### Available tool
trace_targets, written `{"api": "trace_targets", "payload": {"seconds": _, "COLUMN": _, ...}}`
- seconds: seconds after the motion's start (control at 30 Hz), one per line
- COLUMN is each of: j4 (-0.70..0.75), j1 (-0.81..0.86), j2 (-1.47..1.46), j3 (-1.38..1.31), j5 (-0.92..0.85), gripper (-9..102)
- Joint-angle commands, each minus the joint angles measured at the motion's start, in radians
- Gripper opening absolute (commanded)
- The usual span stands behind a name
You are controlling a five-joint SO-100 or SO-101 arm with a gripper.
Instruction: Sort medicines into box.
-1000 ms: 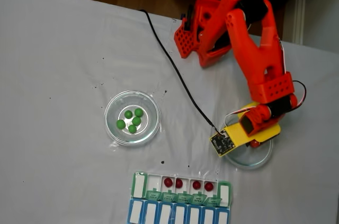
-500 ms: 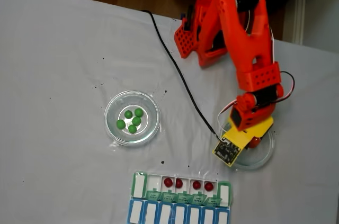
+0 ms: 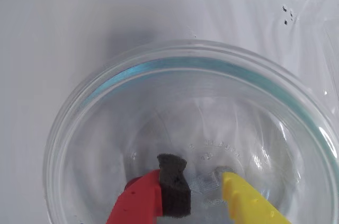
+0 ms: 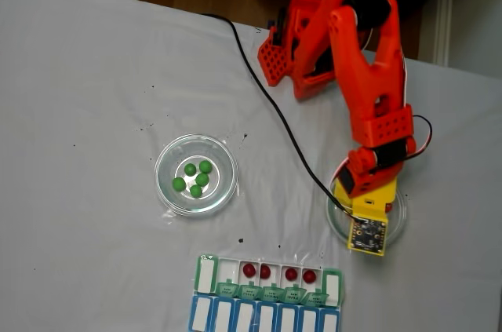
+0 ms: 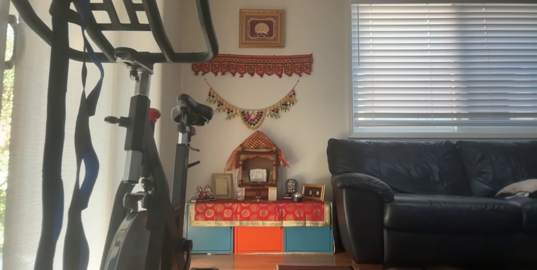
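Since the earlier frame the arm's wrist has swung from the dish's left rim to over its middle. The end effector (image 3: 204, 192) hangs released, fingers apart inside the clear glass dish (image 4: 396, 226). Four dark red medicines (image 4: 249, 270) sit in the box (image 4: 205, 279); five green medicines (image 4: 190, 169) lie in the farther dish (image 4: 223, 161) on the desk (image 4: 94, 112).

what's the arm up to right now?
The orange arm is sorting small balls into the pill organiser. Four dark red balls already sit in its open compartments at the near edge of the table. Five green balls wait in the left glass dish in the fixed view. The gripper is lowered into the right glass dish, fingers apart near its floor with nothing between them. A hint of red shows behind the red finger; whether that is a ball is unclear.
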Motion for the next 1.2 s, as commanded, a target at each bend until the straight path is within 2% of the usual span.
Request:
{"api": "trace_targets", "payload": {"seconds": 0.0, "j4": 0.026, "j1": 0.0, "j2": -0.014, "j3": -0.084, "j5": -0.074, "gripper": 13}}
{"api": "trace_targets", "payload": {"seconds": 0.17, "j4": 0.044, "j1": -0.002, "j2": 0.049, "j3": -0.057, "j5": -0.166, "gripper": 16}}
{"api": "trace_targets", "payload": {"seconds": 0.43, "j4": 0.115, "j1": 0.069, "j2": 0.152, "j3": -0.038, "j5": -0.322, "gripper": 12}}
{"api": "trace_targets", "payload": {"seconds": 0.6, "j4": 0.156, "j1": 0.086, "j2": 0.206, "j3": -0.009, "j5": -0.417, "gripper": 15}}
{"api": "trace_targets", "payload": {"seconds": 0.77, "j4": 0.199, "j1": 0.049, "j2": 0.304, "j3": 0.026, "j5": -0.413, "gripper": 14}}
{"api": "trace_targets", "payload": {"seconds": 1.03, "j4": 0.147, "j1": -0.037, "j2": 0.35, "j3": 0.158, "j5": -0.425, "gripper": 11}}
{"api": "trace_targets", "payload": {"seconds": 1.17, "j4": 0.087, "j1": -0.055, "j2": 0.347, "j3": 0.216, "j5": -0.483, "gripper": 13}}
